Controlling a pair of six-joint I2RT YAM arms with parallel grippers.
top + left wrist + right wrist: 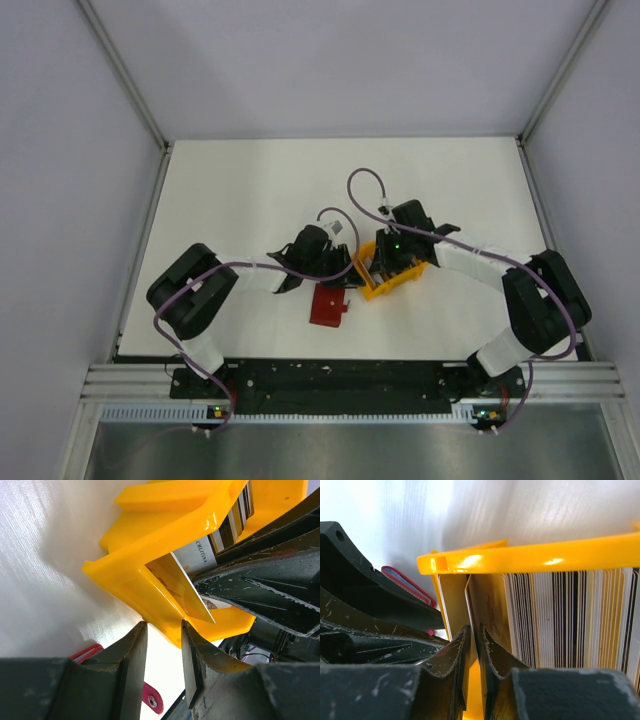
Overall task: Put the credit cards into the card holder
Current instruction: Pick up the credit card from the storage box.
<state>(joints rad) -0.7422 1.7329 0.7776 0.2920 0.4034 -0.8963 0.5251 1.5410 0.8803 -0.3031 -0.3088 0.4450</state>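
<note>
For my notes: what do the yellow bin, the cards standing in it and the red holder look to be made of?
The yellow bin looks like moulded hard plastic, glossy, with highlights along its thick rim. The cards are probably thin stiff plastic, with smooth printed faces and striped edges packed upright. The red holder is unclear, perhaps leatherette or plastic; a flat red slab with a side strap and a metal snap shows.

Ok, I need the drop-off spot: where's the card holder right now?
In the top view, the card holder lies on the table near its middle, just left of the yellow bin.
</note>
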